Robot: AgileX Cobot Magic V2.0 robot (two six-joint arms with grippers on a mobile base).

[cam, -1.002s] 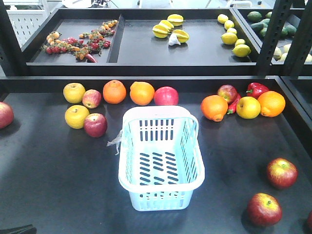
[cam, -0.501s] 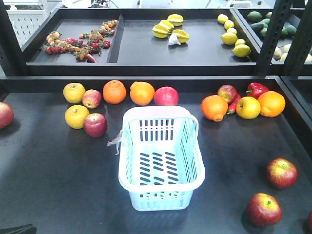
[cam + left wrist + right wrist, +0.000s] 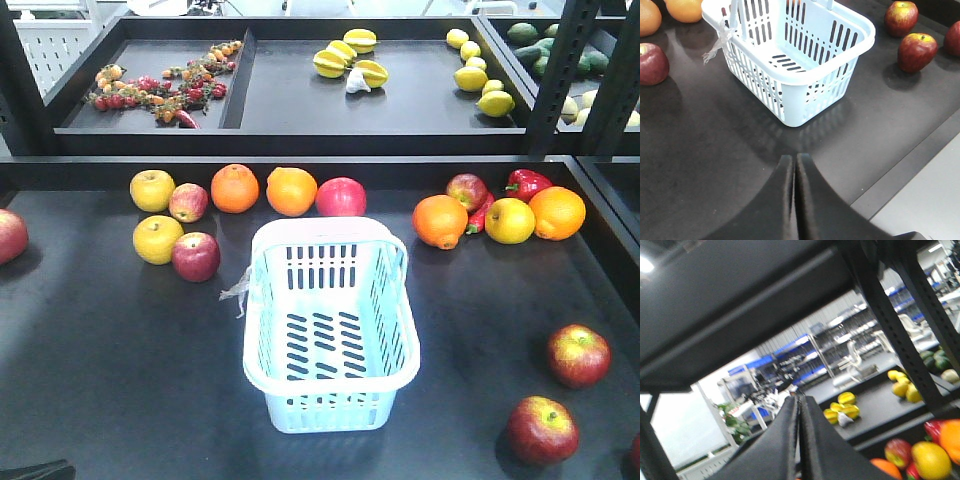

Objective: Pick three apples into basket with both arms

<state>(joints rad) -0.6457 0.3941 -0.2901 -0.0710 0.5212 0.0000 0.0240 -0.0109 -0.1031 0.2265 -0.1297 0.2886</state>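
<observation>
The pale blue basket (image 3: 328, 232) stands in the middle of the dark table with nothing in it. Two dark red apples (image 3: 578, 355) (image 3: 542, 430) lie to its right, and another apple (image 3: 196, 256) lies to its left. In the left wrist view the basket (image 3: 805, 75) is ahead of my shut left gripper (image 3: 794, 159), with apples (image 3: 917, 50) (image 3: 901, 17) beyond it on the right. My right gripper (image 3: 799, 399) is shut on nothing and tilted up toward the shelves. Neither gripper touches an apple.
Yellow apples (image 3: 152, 190), oranges (image 3: 235, 188) (image 3: 440, 221) and a red pepper (image 3: 527, 183) line the back of the table. The upper shelf (image 3: 300, 140) holds starfruit (image 3: 345, 58), lemons (image 3: 475, 75) and small tomatoes. A black arm part (image 3: 35, 470) shows bottom left.
</observation>
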